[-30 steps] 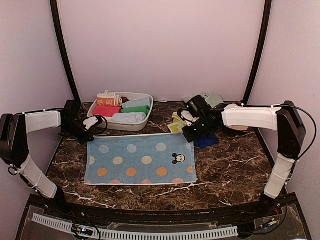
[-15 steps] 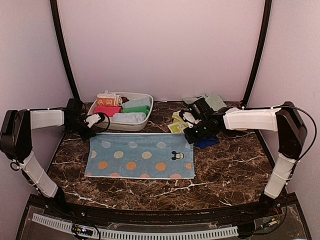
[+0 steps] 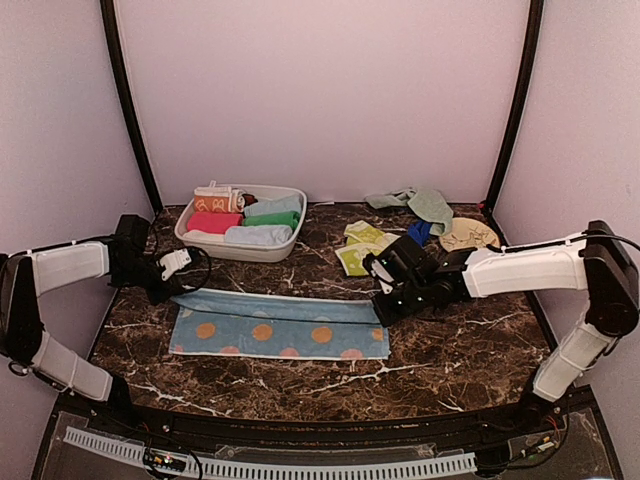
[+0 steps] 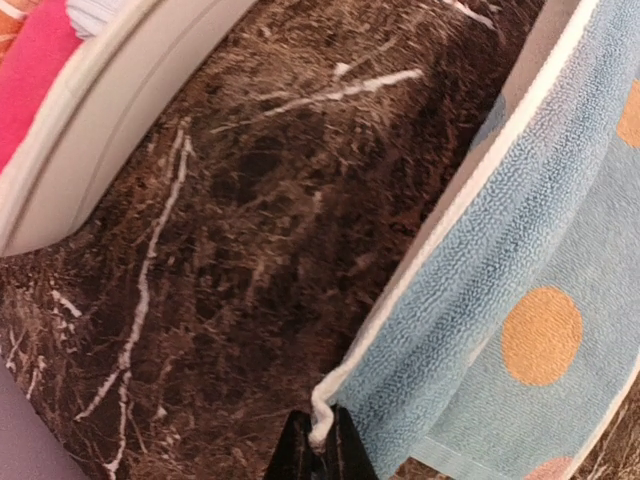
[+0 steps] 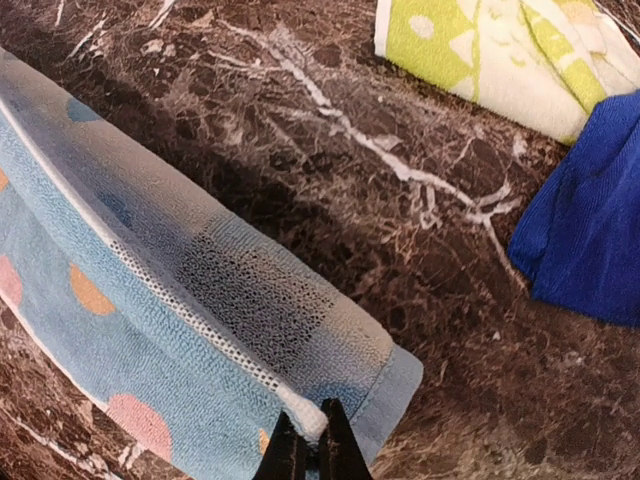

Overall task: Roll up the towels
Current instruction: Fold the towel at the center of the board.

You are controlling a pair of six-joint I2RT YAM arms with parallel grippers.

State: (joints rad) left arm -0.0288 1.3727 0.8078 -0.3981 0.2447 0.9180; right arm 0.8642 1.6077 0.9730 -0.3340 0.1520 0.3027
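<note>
Spotted towel (image 3: 275, 330) folded over, white tub (image 3: 240, 254) behind, yellow-green towel (image 3: 355, 260) nearby

The tabletop (image 3: 450, 340) is dark brown marble with white veining. Across its middle, the light-blue towel (image 3: 275, 330) carries orange, cream and pink spots, with a white band along its edge. At ten o'clock the white tub (image 3: 250, 254) holds a peach-orange roll (image 3: 218, 200), a pink roll (image 3: 213, 222), a green roll (image 3: 272, 219) and a pale blue roll (image 3: 258, 236). Toward one o'clock are a yellow-green towel (image 3: 355, 258) with pale spots, a dark blue towel (image 3: 420, 232), a mint towel (image 3: 428, 205) and a beige disc (image 3: 468, 236).
</note>
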